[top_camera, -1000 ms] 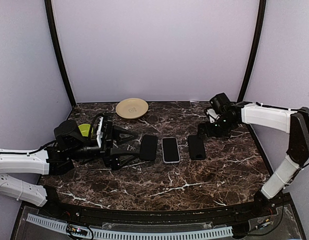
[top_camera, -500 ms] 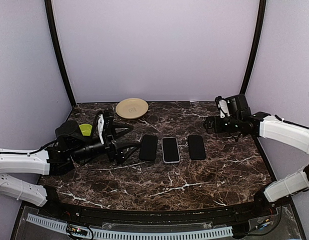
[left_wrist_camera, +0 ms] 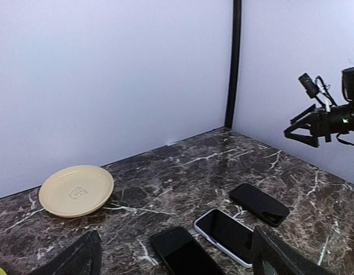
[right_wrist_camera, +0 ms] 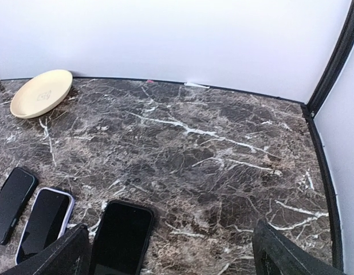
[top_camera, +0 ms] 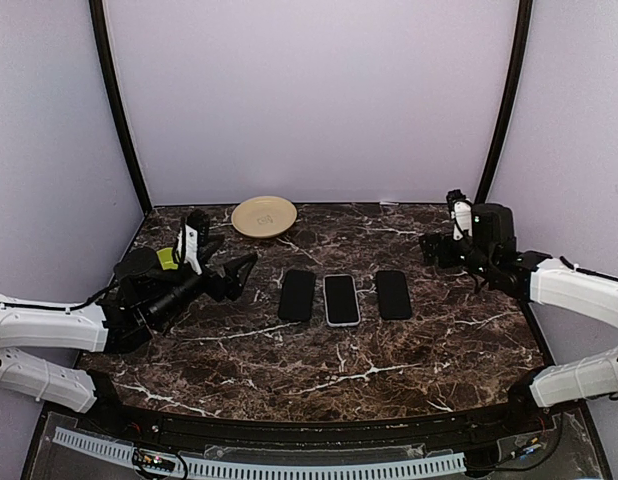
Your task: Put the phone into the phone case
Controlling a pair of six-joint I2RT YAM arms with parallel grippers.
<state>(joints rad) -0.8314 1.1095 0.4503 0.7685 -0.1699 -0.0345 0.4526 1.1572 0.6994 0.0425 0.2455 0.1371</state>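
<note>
Three flat dark slabs lie side by side mid-table. The left one (top_camera: 297,295) (left_wrist_camera: 183,252) is plain black. The middle one (top_camera: 341,299) (left_wrist_camera: 227,235) (right_wrist_camera: 44,220) has a pale rim round a dark screen. The right one (top_camera: 393,294) (left_wrist_camera: 259,204) (right_wrist_camera: 121,238) is black with a raised rim. I cannot tell which is the phone and which is the phone case. My left gripper (top_camera: 229,255) (left_wrist_camera: 176,235) hangs open to the left of the row, touching nothing. My right gripper (top_camera: 441,228) (right_wrist_camera: 171,228) is open and empty, back right of the row.
A cream plate (top_camera: 264,216) (left_wrist_camera: 77,190) (right_wrist_camera: 42,93) sits at the back left near the wall. A small green object (top_camera: 167,258) lies beside my left arm. Pale walls and black corner posts (top_camera: 504,100) close in the marble table (top_camera: 319,370).
My left gripper has sunk a little, drawn back left from the left slab and opened slightly wider. My right arm has swung right and back, away from the right slab.
</note>
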